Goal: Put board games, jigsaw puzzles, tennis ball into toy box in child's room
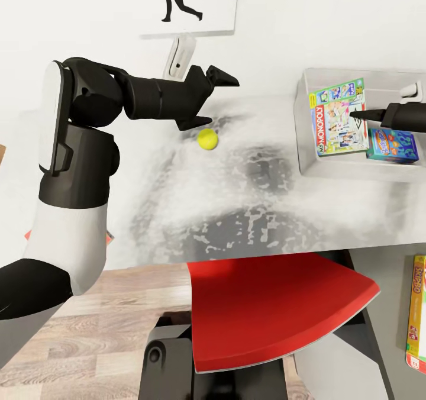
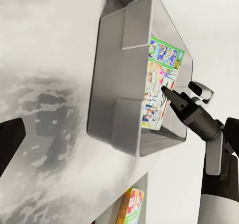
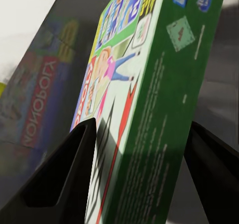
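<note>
- Our right gripper [image 3: 139,149] has its jaws spread either side of the Monopoly box [image 1: 339,125], which stands in the toy box [image 1: 303,122] on the tabletop [image 1: 248,210].
- Our left gripper [image 1: 216,101], jaws spread, hovers beside the tennis ball [image 1: 207,139], likely next.

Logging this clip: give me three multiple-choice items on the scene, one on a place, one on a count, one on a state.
1. Where is the tennis ball?
A. on the table, under the left gripper
B. in the toy box
C. on the red chair

2. How many game boxes are in the toy box?
A. none
B. two
C. four

3. How does the green Monopoly box stand?
A. flat on the floor
B. leaning on the bin wall, between the right gripper's open fingers
C. crushed

A: ball lies on the grey top.
B: green box and blue box.
B: fingers flank its edge.
</note>
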Robot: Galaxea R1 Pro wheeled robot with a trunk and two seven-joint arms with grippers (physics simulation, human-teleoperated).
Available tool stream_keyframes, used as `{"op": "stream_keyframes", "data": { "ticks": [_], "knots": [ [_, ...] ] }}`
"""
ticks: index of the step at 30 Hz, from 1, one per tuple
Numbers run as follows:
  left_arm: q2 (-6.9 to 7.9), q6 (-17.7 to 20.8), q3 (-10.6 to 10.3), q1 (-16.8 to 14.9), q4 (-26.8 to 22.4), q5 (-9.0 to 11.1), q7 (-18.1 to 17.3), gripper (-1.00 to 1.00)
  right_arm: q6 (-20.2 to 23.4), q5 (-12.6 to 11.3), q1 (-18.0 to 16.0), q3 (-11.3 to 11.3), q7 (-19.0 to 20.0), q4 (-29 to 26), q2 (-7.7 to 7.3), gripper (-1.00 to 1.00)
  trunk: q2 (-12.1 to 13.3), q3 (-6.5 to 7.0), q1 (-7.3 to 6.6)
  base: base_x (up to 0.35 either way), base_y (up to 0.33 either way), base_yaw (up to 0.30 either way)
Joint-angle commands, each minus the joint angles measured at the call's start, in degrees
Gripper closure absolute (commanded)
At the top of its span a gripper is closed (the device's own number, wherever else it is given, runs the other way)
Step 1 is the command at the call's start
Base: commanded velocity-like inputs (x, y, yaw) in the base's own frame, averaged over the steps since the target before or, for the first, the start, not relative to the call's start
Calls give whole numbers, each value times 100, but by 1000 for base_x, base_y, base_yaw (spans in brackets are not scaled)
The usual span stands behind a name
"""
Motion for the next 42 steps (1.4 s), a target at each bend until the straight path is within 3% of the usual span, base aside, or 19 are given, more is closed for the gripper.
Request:
{"op": "stream_keyframes", "data": {
  "ticks": [1,42],
  "knots": [
    [-3,18,6,-5,-1,44,57,-100,4,61,-6,-25,49,0,5,100,-9,-7,3,0,0,0],
    [-4,18,-4,-5,7,30,63,-100,-242,69,9,-16,47,34,4,100,-9,-54,3,0,0,0]
  ]
}}
